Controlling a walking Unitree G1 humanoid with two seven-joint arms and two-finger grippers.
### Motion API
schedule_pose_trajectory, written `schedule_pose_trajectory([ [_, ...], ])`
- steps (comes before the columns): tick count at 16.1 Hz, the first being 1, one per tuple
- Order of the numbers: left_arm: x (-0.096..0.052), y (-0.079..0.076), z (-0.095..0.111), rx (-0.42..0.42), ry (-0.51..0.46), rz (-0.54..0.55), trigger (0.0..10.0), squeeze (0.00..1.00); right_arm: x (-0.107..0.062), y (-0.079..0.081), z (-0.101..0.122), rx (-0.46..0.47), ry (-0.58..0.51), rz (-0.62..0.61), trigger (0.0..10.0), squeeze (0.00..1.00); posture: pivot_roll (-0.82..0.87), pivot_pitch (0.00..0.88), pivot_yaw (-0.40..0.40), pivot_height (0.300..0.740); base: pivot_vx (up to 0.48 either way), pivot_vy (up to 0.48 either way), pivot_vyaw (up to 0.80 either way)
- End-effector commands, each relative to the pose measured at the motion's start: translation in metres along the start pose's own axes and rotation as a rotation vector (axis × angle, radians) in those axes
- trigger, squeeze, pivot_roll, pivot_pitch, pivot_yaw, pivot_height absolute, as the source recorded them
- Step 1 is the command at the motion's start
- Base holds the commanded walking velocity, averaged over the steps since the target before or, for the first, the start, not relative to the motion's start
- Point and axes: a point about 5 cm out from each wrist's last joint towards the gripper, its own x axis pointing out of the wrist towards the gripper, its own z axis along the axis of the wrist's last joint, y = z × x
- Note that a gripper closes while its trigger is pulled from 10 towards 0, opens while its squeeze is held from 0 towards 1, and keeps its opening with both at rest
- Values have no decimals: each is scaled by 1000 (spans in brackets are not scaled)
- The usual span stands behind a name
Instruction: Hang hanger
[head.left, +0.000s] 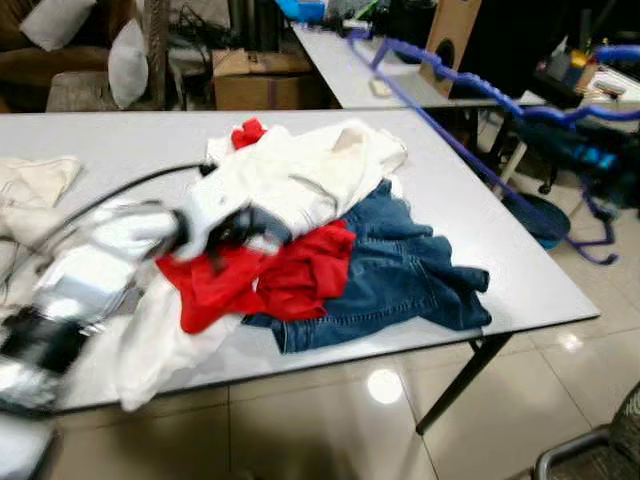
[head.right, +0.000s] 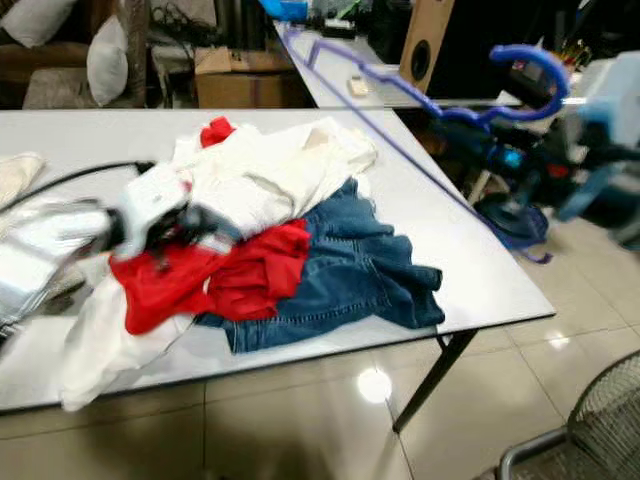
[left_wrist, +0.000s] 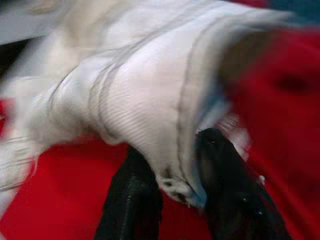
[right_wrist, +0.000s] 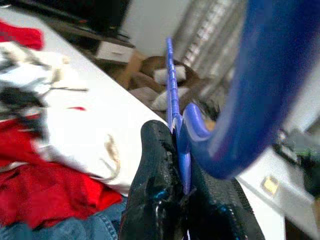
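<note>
Right wrist view shows the right gripper (right_wrist: 182, 195) fingers pinching the blue hanger (right_wrist: 172, 95), while the left gripper (left_wrist: 182, 192) fingers pinch white cloth (left_wrist: 140, 95) mid-frame.

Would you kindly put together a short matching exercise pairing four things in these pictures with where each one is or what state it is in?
Things:
1. blue hanger
2. white garment
3. jeans
4. red garment

States:
A. pinched at its edge by the left gripper
B. clamped in the right gripper, held above the table
C. lying under the white cloth, beside the denim
D. nearest the table's right edge

Pairs: 1-B, 2-A, 3-D, 4-C
</note>
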Motion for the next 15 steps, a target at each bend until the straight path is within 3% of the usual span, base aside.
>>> schedule_pose_trajectory([
  [1, -4, -6, 3, -25, -31, -89, 10000, 1000, 5, 1, -11, 30, 80, -53, 10000, 0, -49, 0, -49, 740, 0, 0, 0],
  [2, -11, -4, 5, -59, -84, -101, 10000, 1000, 9, 0, -19, 35, 121, -98, 10000, 0, -49, 0, -49, 740, 0, 0, 0],
  [3, -18, -4, 9, -91, -142, -127, 10000, 1000, 14, -3, -24, 98, 108, -166, 10000, 0, -48, 0, -46, 740, 0, 0, 0],
  [5, -37, 0, 21, -215, -361, -168, 10000, 1000, 26, -1, -21, 171, 40, -255, 10000, 0, -44, 0, -44, 740, 0, 0, 0],
  [10, -66, 5, 13, -369, -585, -182, 10000, 1000, 45, 14, -14, 223, -37, -321, 10000, 0, -40, 0, -40, 740, 0, 0, 0],
  [11, -71, 11, 16, -403, -671, -93, 10000, 1000, 51, 22, -14, 247, -47, -336, 10000, 0, -43, 0, -38, 740, 0, 0, 0],
  [12, -69, 20, 19, -406, -713, 96, 10000, 1000, 58, 30, -13, 270, -53, -361, 10000, 0, -46, 0, -32, 740, 0, 0, 0],
  [14, -61, 20, 19, -380, -656, 208, 10000, 953, 63, 37, -13, 231, -25, -380, 10000, 0, -50, 0, -28, 740, 0, 0, 0],
  [15, -52, 16, 23, -363, -648, 315, 10000, 408, 66, 39, -14, 234, -16, -430, 10000, 0, -51, 0, -25, 740, 0, 0, 0],
])
